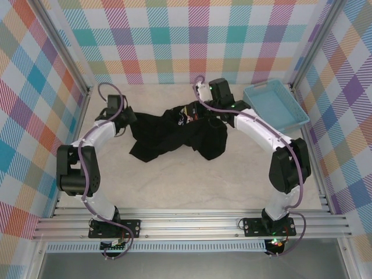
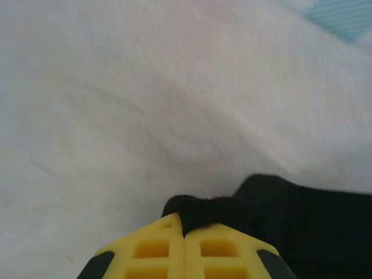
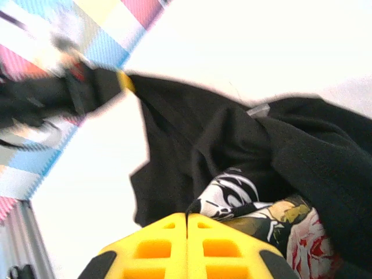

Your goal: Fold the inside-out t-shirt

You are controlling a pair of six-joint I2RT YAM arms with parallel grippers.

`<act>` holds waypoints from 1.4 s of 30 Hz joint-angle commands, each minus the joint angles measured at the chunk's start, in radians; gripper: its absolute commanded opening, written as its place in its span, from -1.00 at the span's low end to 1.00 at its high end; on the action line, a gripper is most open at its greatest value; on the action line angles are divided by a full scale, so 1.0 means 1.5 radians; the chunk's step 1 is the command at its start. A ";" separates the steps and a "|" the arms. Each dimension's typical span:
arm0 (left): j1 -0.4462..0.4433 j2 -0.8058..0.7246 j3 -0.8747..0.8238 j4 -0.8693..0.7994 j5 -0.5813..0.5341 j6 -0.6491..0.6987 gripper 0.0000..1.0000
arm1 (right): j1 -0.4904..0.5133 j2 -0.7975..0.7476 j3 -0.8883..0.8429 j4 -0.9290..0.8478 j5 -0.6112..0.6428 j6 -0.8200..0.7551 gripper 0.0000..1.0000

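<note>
t-shirt (image 1: 165,138): bunched, long axis left-right | left jaws: clamped on it | right jaws: clamped on it

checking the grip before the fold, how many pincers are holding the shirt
2. The left pincer is shut on a black edge at the left end of the t-shirt; the right pincer is shut on cloth beside the print at its right end.

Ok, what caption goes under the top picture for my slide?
Left claw and right claw pinch the crumpled black t-shirt near a blue tray.
</note>
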 commanded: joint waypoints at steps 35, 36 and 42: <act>-0.217 0.167 0.198 0.055 0.358 -0.128 -0.23 | -0.074 -0.127 -0.081 0.092 -0.164 -0.092 -1.00; -0.214 0.170 0.203 0.057 0.355 -0.130 -0.39 | -0.076 -0.132 -0.069 0.083 -0.152 -0.094 -1.00; -0.129 0.094 0.149 0.124 0.339 -0.178 -1.00 | -0.146 -0.207 -0.013 0.148 -0.126 0.012 -1.00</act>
